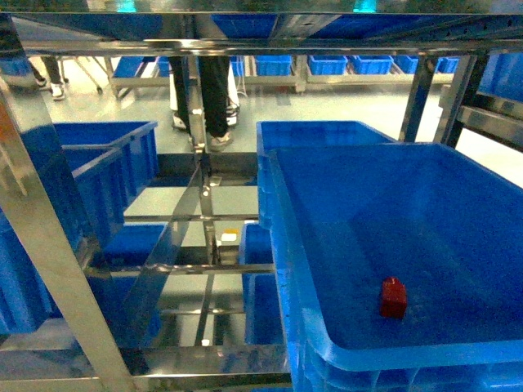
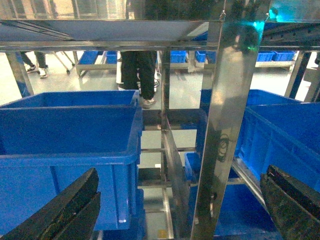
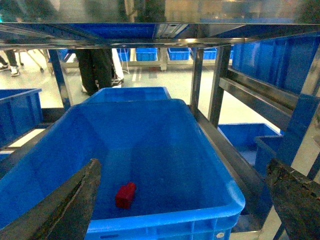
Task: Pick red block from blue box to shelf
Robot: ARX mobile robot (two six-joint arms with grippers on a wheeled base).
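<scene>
Red block (image 1: 393, 296) lies on the floor of the blue box (image 1: 343, 347), near its front wall, nothing touching it. Box sits on a tier of the stainless-steel shelf (image 1: 57, 269). Right gripper (image 3: 185, 200) spread wide, fingers (image 3: 65, 205) framing the box, holding nothing. Left gripper (image 2: 180, 205) likewise wide open and empty, facing a shelf upright (image 2: 225, 125) beside a darker blue crate (image 2: 70, 130)

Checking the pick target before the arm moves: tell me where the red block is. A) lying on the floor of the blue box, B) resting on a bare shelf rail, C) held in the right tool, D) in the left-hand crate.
A: the red block lies alone on the floor of the blue box, with the right tool open and apart from it.
</scene>
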